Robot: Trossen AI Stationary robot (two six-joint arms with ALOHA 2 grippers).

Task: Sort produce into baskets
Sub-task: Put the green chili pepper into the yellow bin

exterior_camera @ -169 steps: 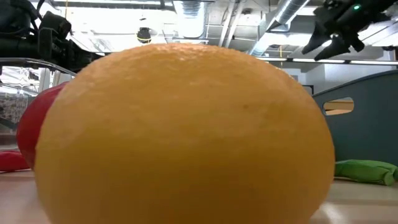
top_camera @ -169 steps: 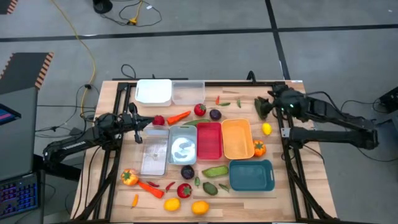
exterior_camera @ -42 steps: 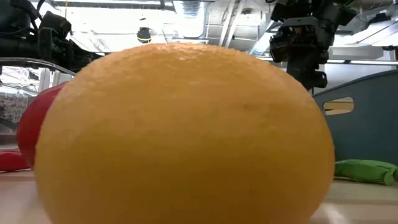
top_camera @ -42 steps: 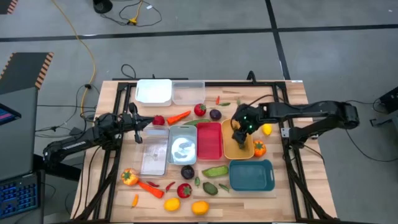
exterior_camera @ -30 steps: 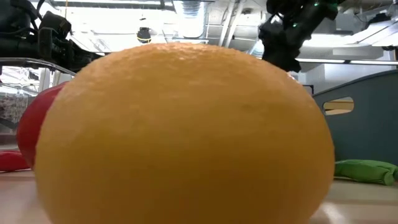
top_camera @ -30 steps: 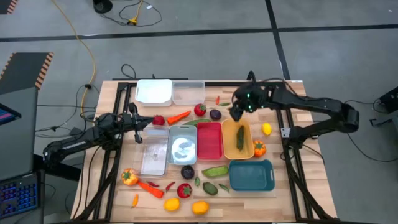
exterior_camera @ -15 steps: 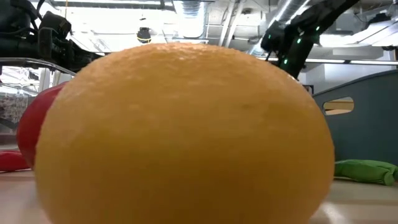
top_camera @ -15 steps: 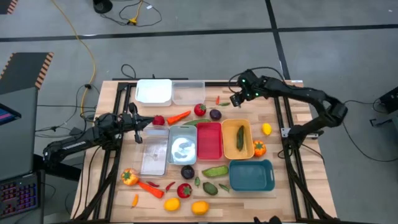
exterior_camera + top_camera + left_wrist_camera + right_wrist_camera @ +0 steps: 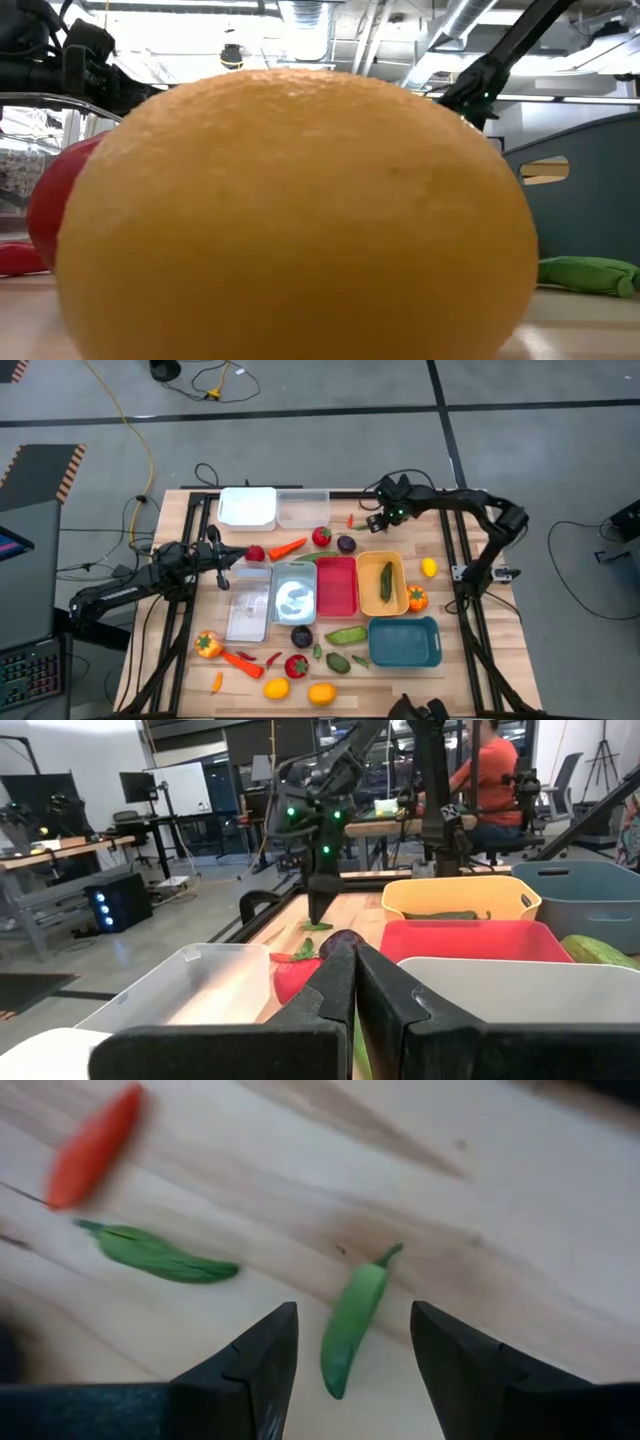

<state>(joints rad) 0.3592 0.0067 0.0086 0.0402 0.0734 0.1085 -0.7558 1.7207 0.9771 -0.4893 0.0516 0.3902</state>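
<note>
My right gripper [image 9: 345,1370] is open and points down over the far part of the table [image 9: 470,510]. A small green chili [image 9: 352,1325] lies on the wood between its fingers, untouched. In the high view this gripper [image 9: 380,523] hangs beyond the yellow-orange basket [image 9: 366,598], where a green cucumber [image 9: 386,580] lies. A green pod [image 9: 160,1255] and a red chili [image 9: 95,1145] lie close by. My left gripper [image 9: 355,970] is shut and holds nothing, at the left by the clear basket [image 9: 248,603].
White [image 9: 247,507] and clear [image 9: 302,509] baskets stand at the far edge; silver-grey [image 9: 293,592], red [image 9: 337,585] and teal [image 9: 404,641] ones sit mid-table. Loose produce lies around them. An orange fruit [image 9: 290,210] fills the low view. A person sits beyond the table.
My right gripper has gone from beside the yellow-orange basket toward the left and has come down over the small green chilies, turning as it went. The cucumber has been put into the yellow-orange basket.
</note>
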